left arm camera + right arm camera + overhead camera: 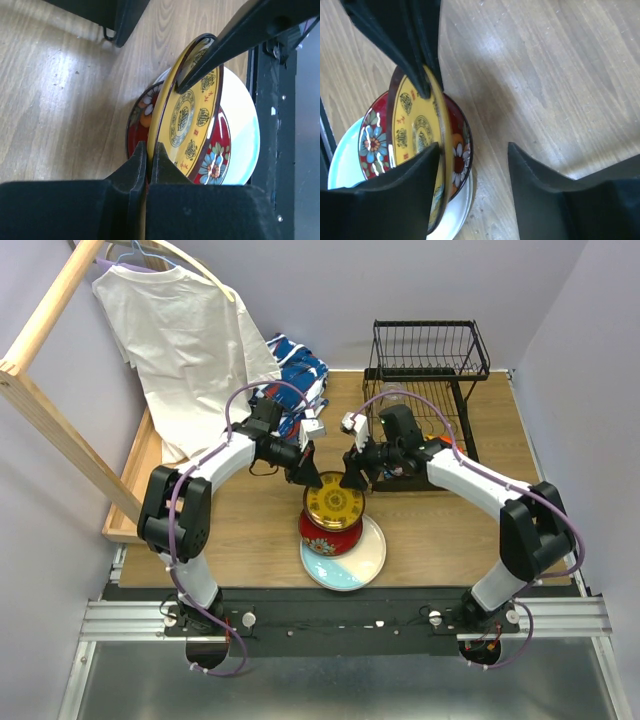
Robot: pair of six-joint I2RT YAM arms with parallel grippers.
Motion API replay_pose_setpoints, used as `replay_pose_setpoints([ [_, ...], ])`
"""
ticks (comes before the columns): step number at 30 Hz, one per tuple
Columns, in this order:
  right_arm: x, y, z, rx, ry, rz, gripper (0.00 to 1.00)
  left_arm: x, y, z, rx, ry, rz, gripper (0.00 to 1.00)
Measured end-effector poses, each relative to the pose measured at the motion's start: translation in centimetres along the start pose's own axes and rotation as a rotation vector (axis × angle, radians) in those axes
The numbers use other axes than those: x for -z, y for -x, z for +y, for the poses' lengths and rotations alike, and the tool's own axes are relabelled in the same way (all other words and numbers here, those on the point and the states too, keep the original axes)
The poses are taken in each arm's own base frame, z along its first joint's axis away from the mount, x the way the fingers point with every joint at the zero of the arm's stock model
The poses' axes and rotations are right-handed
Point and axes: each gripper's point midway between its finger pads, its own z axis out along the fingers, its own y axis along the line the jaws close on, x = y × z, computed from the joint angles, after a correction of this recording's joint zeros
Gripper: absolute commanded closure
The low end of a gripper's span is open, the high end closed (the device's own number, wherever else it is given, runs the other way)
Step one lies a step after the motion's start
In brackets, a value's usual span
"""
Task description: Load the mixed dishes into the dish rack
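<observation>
**A:** What sits nearest on the desk?

**B:** A pale blue and cream plate, lying flat, with a red floral bowl in it.

**A:** And the yellow plate?

**B:** It is tilted over the red bowl. The left hand is clamped on its rim. The right hand has its fingers apart, one just beside the same rim.

**A:** The dish rack?

**B:** It stands farther back on the right. A bit of orange shows in its lower tier behind the right arm; I cannot tell what it is.

**A:** Anything on the left?

**B:** A wooden tray, with a white shirt hanging over it.
</observation>
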Motion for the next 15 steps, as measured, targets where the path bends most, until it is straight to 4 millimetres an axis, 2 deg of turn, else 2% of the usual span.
replay_pose_setpoints([
  [1,-0.2,-0.2,0.0,-0.004,0.006,0.006,0.28,0.0,0.0,-0.1,-0.009,-0.002,0.0,1.0],
  [3,-0.4,-0.5,0.2,-0.012,0.022,0.01,0.33,0.0,-0.3,-0.5,-0.012,-0.007,0.001,1.0],
  [6,-0.5,-0.4,0.4,-0.017,0.036,0.008,0.53,0.0,-0.2,-0.6,-0.02,-0.008,-0.007,1.0],
  [7,-0.6,-0.4,0.5,-0.023,0.045,0.007,0.69,0.0,-0.1,-0.5,-0.026,-0.005,-0.011,0.99],
  [8,-0.6,-0.3,0.7,-0.027,0.055,0.008,0.76,0.0,0.0,-0.4,-0.031,-0.002,-0.014,0.97],
  [9,-0.6,-0.3,0.8,-0.03,0.063,0.008,0.86,0.1,0.1,-0.4,-0.035,0.001,-0.017,0.91],
  [10,-0.6,-0.1,1.1,-0.035,0.078,0.007,1.0,0.1,0.2,-0.2,-0.042,0.008,-0.02,0.86],
  [11,-0.6,0.1,1.2,-0.036,0.087,0.005,1.0,0.1,0.4,-0.1,-0.05,0.014,-0.025,0.84],
  [15,-0.2,0.5,0.7,-0.045,0.078,0.004,1.0,0.3,0.7,0.2,-0.059,0.073,-0.055,0.42],
])
